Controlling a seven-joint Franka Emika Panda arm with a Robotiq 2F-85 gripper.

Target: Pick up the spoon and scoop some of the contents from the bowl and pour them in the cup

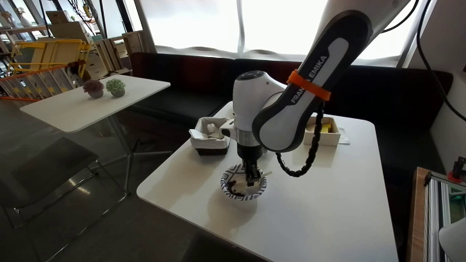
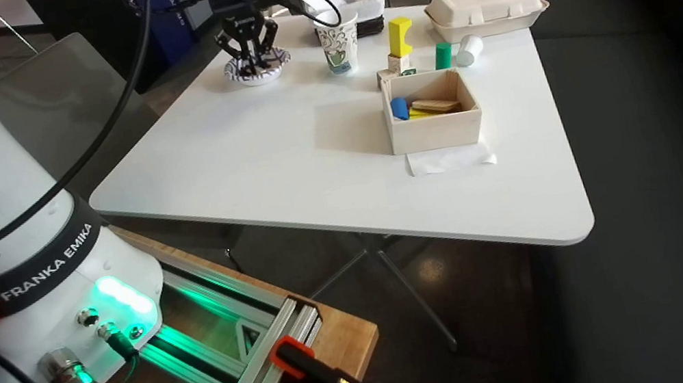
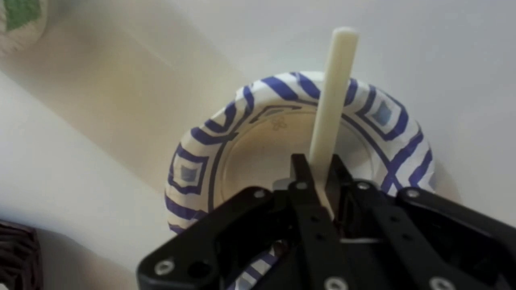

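The white table point(image 2: 266, 155) carries the patterned bowl point(image 3: 188, 174). Over this bowl is the gripper point(image 3: 319, 167), its jaws almost together, and between them it holds the spoon point(image 3: 333, 92). In the wrist view the spoon's long axis goes toward the top, leaning slightly right, and the pale handle passes over the rim; the other end is hidden. Dark contents point(image 1: 238, 194) lie in the bowl.

In an exterior view the camera looked down across the counter point(image 1: 320, 213) towards the windows point(image 1: 193, 23); in an exterior view, down past the nearby robot base point(image 2: 57, 315). The wrist view faced the bowl point(image 3: 264, 155) from close above; both exterior views shared it and the counter.
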